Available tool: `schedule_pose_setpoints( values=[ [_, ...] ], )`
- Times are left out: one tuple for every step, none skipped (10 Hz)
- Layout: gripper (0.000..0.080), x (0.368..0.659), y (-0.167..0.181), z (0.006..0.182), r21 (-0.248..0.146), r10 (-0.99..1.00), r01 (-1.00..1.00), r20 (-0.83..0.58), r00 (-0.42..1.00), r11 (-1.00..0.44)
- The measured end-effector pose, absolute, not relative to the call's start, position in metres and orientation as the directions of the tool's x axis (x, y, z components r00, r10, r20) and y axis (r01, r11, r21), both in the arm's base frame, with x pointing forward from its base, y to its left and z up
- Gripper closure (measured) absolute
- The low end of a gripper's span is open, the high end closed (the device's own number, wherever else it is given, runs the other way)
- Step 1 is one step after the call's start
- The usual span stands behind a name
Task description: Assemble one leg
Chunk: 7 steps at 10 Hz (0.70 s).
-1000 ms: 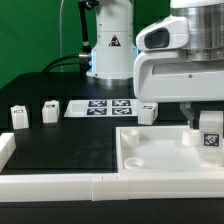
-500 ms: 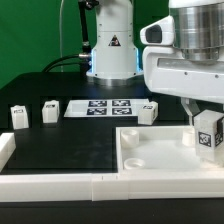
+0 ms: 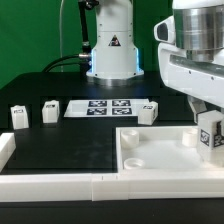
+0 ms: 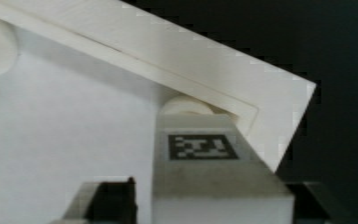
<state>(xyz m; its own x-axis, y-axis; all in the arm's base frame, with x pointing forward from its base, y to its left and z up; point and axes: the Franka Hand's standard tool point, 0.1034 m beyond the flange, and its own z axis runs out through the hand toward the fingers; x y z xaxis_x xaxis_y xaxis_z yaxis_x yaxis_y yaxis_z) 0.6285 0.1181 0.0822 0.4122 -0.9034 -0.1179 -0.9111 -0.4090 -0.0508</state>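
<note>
The jaws are clenched on the leg (image 3: pixel 211 137), tag facing out, upright over the white panel's (image 3: pixel 150 160) near corner at the exterior view's right. Whether it touches the corner socket (image 4: pixel 190 104) can't be told. Three spare legs (image 3: pixel 49 111) stand on the black worktop (image 3: pixel 70 142).

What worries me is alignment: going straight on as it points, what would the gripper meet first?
Probably the large white square panel, at its round corner socket, through the small white tagged leg the gripper holds; depth unclear.

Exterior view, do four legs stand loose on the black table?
No, only three legs stand loose there; the fourth leg is in the gripper.
</note>
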Motion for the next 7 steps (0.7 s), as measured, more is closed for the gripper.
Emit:
schedule_pose_setpoints(
  values=[
    [0.0257, 0.6285, 0.1188, 0.0822, -0.051, -0.903, -0.911, -0.118, 0.413, -0.41],
    [0.017, 0.6277, 0.1193, 0.0823, -0.058, -0.88, -0.888, -0.115, 0.46, -0.456],
    [0.017, 0.6275, 0.1181, 0.0819, -0.075, -0.787, -0.793, -0.102, 0.609, -0.604],
    [0.0153, 0.6275, 0.1178, 0.0818, -0.09, -0.681, -0.686, -0.089, 0.727, -0.722],
    [0.0153, 0.6271, 0.1176, 0.0808, -0.101, -0.559, -0.563, -0.074, 0.826, -0.82],
    [0.0151, 0.6271, 0.1177, 0.0796, -0.109, -0.433, -0.437, -0.061, 0.899, -0.893],
    [0.0151, 0.6275, 0.1185, 0.0796, -0.113, -0.341, -0.345, -0.054, 0.939, -0.932]
  ],
)
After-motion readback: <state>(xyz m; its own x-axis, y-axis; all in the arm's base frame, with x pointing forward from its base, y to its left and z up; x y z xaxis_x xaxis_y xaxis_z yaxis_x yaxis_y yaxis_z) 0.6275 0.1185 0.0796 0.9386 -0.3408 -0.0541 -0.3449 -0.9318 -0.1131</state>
